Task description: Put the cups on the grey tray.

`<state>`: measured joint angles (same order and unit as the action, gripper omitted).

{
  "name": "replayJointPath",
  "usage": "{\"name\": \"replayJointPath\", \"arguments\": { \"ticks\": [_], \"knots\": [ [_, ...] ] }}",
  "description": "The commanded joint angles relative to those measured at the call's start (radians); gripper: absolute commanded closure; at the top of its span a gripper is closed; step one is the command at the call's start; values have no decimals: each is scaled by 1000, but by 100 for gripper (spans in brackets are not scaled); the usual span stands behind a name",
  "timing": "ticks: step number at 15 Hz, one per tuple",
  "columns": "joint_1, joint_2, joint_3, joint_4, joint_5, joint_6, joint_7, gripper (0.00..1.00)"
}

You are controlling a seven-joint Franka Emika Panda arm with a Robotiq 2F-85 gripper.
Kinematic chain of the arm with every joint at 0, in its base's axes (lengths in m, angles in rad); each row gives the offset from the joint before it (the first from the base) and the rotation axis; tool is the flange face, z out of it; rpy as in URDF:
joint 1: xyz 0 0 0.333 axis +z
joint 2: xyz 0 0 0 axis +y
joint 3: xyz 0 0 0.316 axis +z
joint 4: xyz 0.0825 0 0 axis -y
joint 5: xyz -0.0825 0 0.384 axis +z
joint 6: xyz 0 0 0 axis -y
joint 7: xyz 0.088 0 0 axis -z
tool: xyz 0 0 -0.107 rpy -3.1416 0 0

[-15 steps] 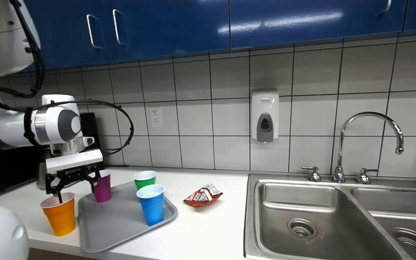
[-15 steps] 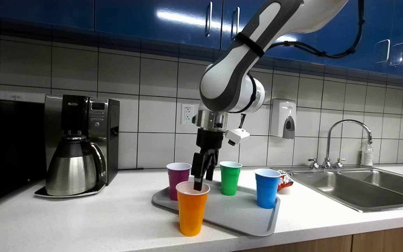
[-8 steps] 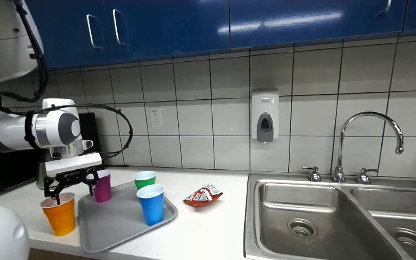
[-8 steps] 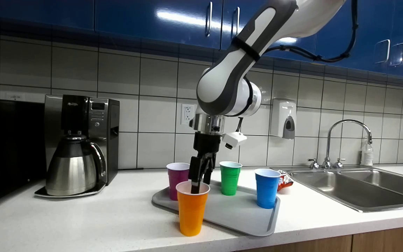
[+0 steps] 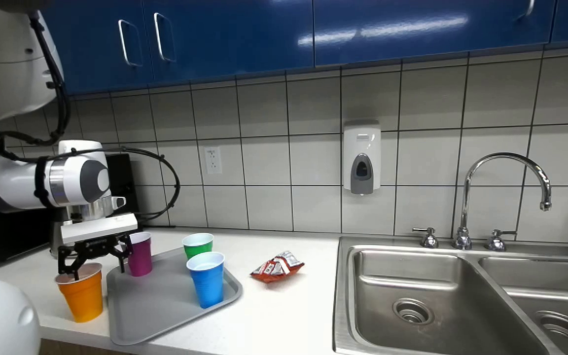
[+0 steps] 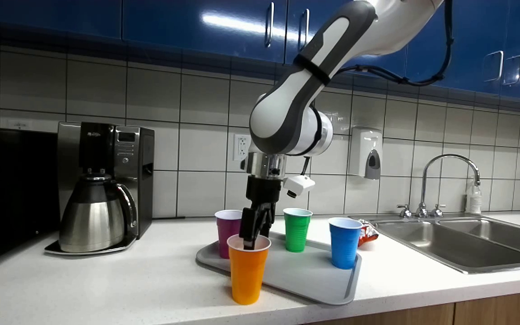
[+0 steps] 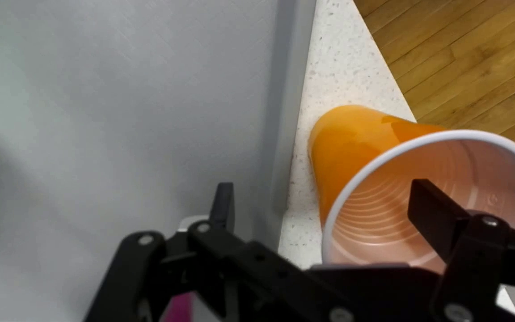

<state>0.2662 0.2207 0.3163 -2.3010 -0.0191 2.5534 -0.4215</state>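
The orange cup (image 5: 84, 301) stands upright on the white counter, just beside the grey tray (image 5: 151, 305). Purple (image 6: 226, 232), green (image 6: 296, 232) and blue (image 6: 345, 248) cups stand upright on that tray. My gripper (image 7: 324, 197) is open and straddles the orange cup's rim on the tray side. In the wrist view one finger (image 7: 432, 210) reaches into the cup's mouth, while the opposite finger is outside it, over the tray's edge. The cup wall lies between them with visible gaps. Only a sliver of the purple cup (image 7: 180, 308) shows there.
A red and white snack bag (image 5: 277, 267) lies on the counter between tray and steel sink (image 5: 340, 305). A coffee maker with a steel pot (image 6: 92, 216) stands at the back. The counter's front edge runs close to the orange cup, with wooden floor (image 7: 463, 58) below.
My gripper has come down, so its inner finger sits deeper in the orange cup. It has also shifted slightly toward the coffee maker. The jaws stay open and every cup stays put.
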Motion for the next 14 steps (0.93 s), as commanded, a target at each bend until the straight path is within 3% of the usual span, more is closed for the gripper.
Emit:
{"name": "replayJointPath", "arguments": {
  "ticks": [1,10,14],
  "knots": [
    [-5,22,11,36,-9,-26,1,28],
    [-16,65,20,68,12,-33,-14,97],
    [-26,81,30,87,38,-47,-28,100]
  ]
}}
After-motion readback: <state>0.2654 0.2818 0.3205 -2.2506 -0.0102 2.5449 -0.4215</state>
